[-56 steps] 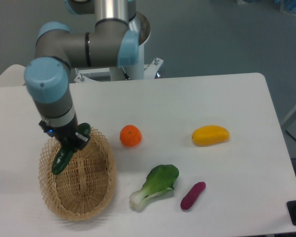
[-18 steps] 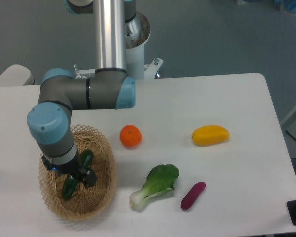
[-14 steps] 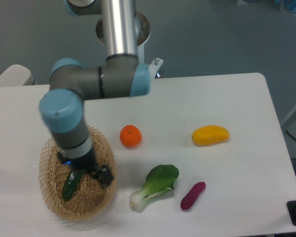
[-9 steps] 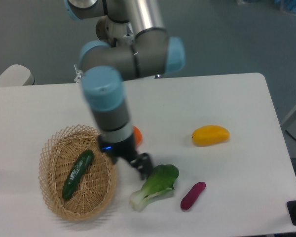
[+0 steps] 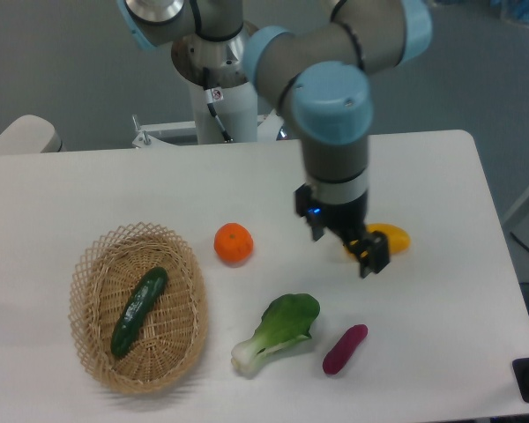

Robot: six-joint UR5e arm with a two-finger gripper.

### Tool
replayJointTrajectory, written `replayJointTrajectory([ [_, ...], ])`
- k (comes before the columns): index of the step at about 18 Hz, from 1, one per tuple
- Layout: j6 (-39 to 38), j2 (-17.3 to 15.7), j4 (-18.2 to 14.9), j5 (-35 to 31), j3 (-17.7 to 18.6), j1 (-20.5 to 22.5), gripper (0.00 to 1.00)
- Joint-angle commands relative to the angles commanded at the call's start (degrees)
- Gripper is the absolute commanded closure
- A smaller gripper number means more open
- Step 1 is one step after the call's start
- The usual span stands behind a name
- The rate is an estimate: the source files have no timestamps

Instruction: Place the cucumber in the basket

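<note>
Your gripper (image 5: 368, 251) hangs over the right half of the table (image 5: 441, 176), right at the mango (image 5: 393, 238), whose left end it partly covers; it carries nothing, and from this angle you can tell that the fingers stand wide apart, both dark fingertips (image 5: 376, 257) showing plainly; the wrist points down and a little toward the camera, so the jaws are not hidden behind the arm's own body. Look left now: the orange (image 5: 233, 242) sits alone near the middle; below it the bok choy (image 5: 280, 330) lies with its white stem toward the front edge, and the eggplant (image 5: 345, 349) rests just beside it on the right, apart from it. Further left is the basket (image 5: 93, 352), well away from your gripper; the cucumber (image 5: 138, 310) lies inside it, flat on the woven floor, slanting from lower left to upper right, both ends within the rim; that slant suits the oval, since the long axis gives it room to lie without leaning on the lattice wall. By my reading, the job looks done; the cucumber is settled and nothing touches it; you have no reason to go near the mango, so watch that a fingertip does not nudge it.
</note>
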State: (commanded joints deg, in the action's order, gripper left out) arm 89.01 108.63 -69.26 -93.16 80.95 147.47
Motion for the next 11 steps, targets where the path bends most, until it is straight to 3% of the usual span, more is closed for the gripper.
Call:
replayJointTrajectory([
  [3,5.7,0.0,0.0,1.9,0.2,2.0,0.0],
  [11,6.1,-0.1,0.0,2.4,0.4,2.6,0.0],
])
